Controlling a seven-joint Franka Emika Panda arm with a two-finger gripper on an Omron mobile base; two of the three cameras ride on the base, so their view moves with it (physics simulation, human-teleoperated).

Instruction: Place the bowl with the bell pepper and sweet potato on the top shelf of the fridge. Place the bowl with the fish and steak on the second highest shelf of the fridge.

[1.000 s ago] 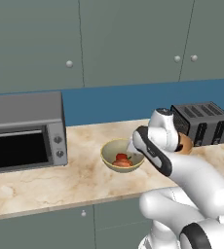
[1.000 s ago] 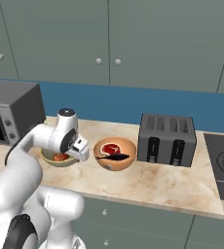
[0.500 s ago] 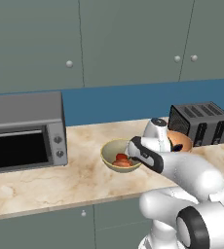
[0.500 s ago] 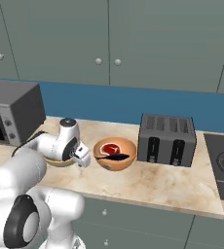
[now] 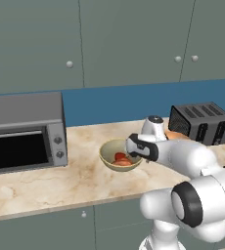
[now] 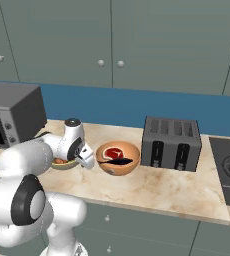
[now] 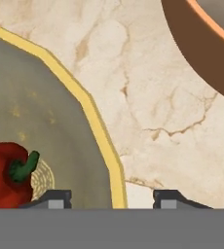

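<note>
Straddling the near-right rim of the veg bowl on the worktop, your claw is spread, gripping nothing. Both it and the meat bowl sit unshelved; everything remains.

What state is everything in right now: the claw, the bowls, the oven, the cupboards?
Claw: open, its tips either side of the yellow bowl's rim.
Yellow bowl: upright on the counter, holding a red pepper.
Brown bowl: upright on the counter, holding meat and fish.
Oven: door shut.
Toaster: slots empty.
Cupboards: shut.
</note>
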